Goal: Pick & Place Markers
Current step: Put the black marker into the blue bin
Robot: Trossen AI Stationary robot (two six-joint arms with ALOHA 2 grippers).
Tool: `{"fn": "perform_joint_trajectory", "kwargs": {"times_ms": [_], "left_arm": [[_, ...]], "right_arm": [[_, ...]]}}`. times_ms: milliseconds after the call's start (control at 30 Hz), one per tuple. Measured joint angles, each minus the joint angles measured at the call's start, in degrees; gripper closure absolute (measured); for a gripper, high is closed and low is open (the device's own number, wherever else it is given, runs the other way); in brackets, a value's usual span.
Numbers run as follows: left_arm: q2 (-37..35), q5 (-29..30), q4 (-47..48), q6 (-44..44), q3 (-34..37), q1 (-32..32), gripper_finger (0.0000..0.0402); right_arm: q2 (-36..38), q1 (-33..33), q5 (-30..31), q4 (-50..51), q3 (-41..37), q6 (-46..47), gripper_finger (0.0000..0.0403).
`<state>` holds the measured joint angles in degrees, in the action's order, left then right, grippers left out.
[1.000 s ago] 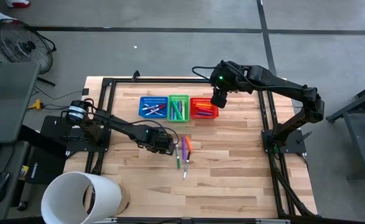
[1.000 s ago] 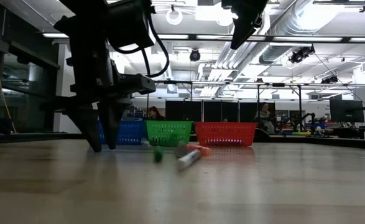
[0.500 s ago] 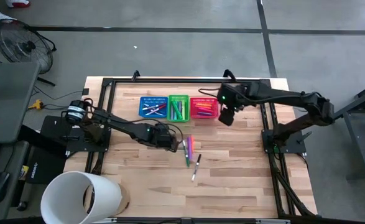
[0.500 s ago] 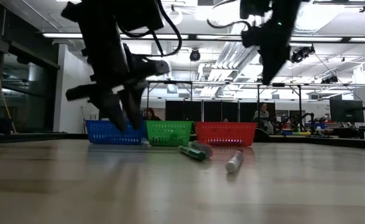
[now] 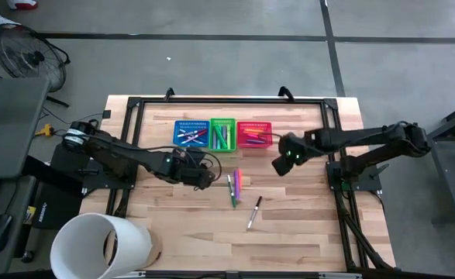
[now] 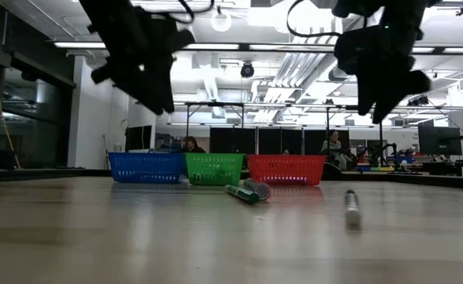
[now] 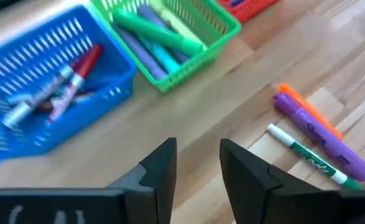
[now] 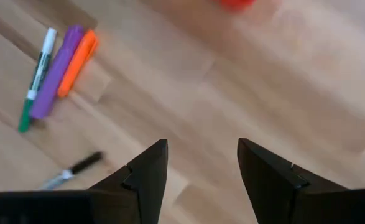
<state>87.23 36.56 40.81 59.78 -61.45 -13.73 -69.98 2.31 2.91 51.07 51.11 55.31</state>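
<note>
Left gripper (image 5: 205, 177) is hovering above the table (image 5: 305, 232) w/ its fingers (image 7: 160, 171) standing a narrow gap apart, holding nothing; bare wood is showing between them in the left wrist view. It is hanging just beside the loose markers, on their left in the high view. Three of those are lying side by side, touching: an orange marker (image 7: 308, 114), a purple marker (image 7: 322, 142) and a green-and-white marker (image 7: 306, 154). A fourth, the dark marker (image 5: 253, 212), is lying by itself a bit apart from that bunch, nearer the table's front edge.

Right gripper (image 5: 282, 161) is hanging in the air right of the bunch, also parted and empty; wood is showing between its fingers (image 8: 148, 171), and the same cluster plus the dark marker are showing farther off in the right wrist view.

Behind both grippers, three baskets are sitting in a row, touching: blue basket (image 5: 189, 133), green basket (image 5: 222, 133), red basket (image 5: 254, 133). Blue one is holding red and white markers, green one is holding green and purple ones, red one is holding a few too, colours hard to tell. A white bucket (image 5: 99, 246) is sitting at the front left corner.
</note>
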Motion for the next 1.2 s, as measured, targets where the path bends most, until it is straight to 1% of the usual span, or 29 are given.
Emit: {"fn": "perform_joint_trajectory", "kwargs": {"times_ms": [100, 333, 433, 533, 733, 833, 1033, 1200], "left_arm": [[-1.8, 2.0, 1.6, -3.6, 0.0, -0.4, 0.0282], [-6.2, 3.8, 2.0, -15.7, 0.1, -0.2, 0.0282], [-7.4, 4.6, 1.8, -20.1, 0.1, -0.2, 0.0282], [-8.9, 4.5, 1.0, -23.5, 1.2, -0.2, 0.0282], [-12.3, 2.9, -1.2, -25.6, 4.4, -0.2, 0.0282], [-13.6, 1.9, -0.8, -25.6, 5.7, -0.2, 0.0282], [-15.2, 0.7, -0.8, -25.6, 6.8, -0.2, 0.0282], [-15.2, -0.2, -0.8, -25.7, 6.8, -0.2, 0.0282]], "right_arm": [[-0.3, -5.4, 1.4, -3.6, -1.1, 10.5, 0.0220], [-1.2, -17.0, 10.3, -5.8, -1.4, 33.9, 0.0220], [-2.9, -21.4, 10.6, -6.2, -1.4, 42.5, 0.0220], [-6.0, -25.4, 9.9, -8.6, -1.4, 49.5, 0.0220], [-13.8, -31.1, 3.5, -15.2, -1.2, 59.0, 0.0220], [-17.6, -33.1, 1.1, -16.0, 1.3, 62.3, 0.0220], [-26.1, -34.6, -2.1, -13.1, 9.5, 64.6, 0.0220], [-32.1, -34.7, -2.9, -9.1, 15.2, 64.9, 0.0220]]}}
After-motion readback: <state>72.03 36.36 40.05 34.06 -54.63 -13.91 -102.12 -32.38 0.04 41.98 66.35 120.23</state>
